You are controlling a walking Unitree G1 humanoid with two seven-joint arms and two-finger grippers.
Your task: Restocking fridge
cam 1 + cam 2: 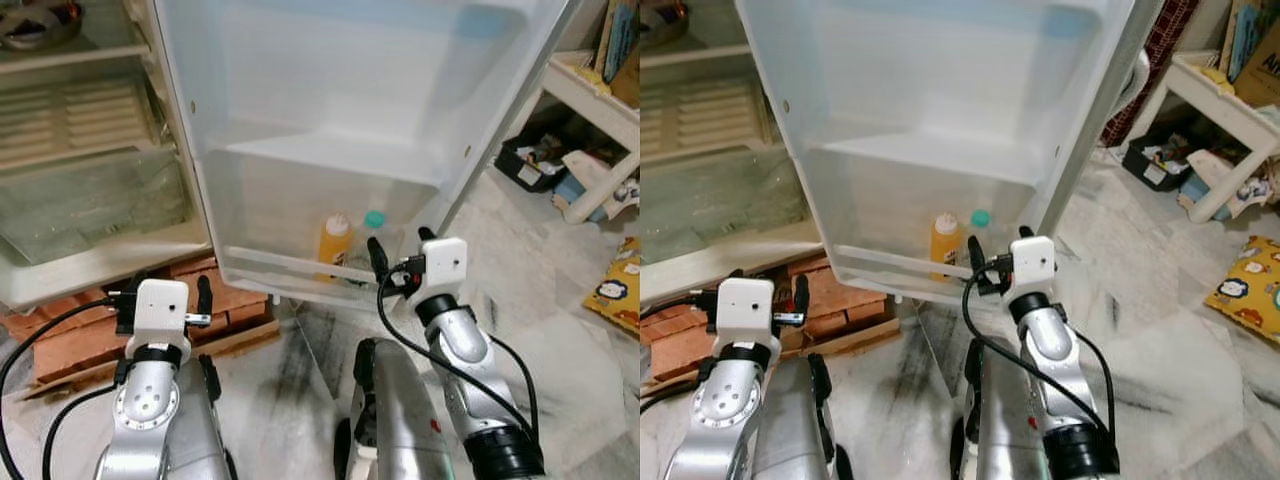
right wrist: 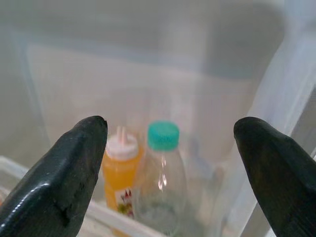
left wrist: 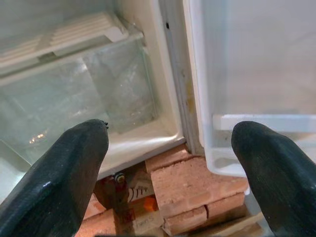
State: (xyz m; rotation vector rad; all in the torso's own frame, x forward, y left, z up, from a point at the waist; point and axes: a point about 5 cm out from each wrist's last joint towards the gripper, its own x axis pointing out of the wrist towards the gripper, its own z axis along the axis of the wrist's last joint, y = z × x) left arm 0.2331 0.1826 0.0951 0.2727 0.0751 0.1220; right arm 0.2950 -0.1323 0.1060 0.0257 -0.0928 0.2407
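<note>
The fridge door [image 1: 360, 110] stands open, and in its bottom rack [image 1: 290, 268] an orange bottle with a white cap [image 1: 334, 243] stands beside a clear bottle with a green cap [image 1: 371, 232]. The same orange bottle [image 2: 119, 173] and clear bottle [image 2: 161, 182] stand upright in the right wrist view. My right gripper [image 1: 398, 254] is open just in front of the rack, empty, with both bottles ahead between its fingers [image 2: 69, 173]. My left gripper [image 1: 163, 298] is open and empty, low before the fridge body, facing the clear crisper drawer [image 3: 74, 108].
The fridge rests on red bricks [image 1: 210, 300] over a wooden board. A white shelf unit [image 1: 600, 110] with a dark bin [image 1: 530, 160] stands on the right, and a yellow mat [image 1: 615, 285] lies on the marble floor there.
</note>
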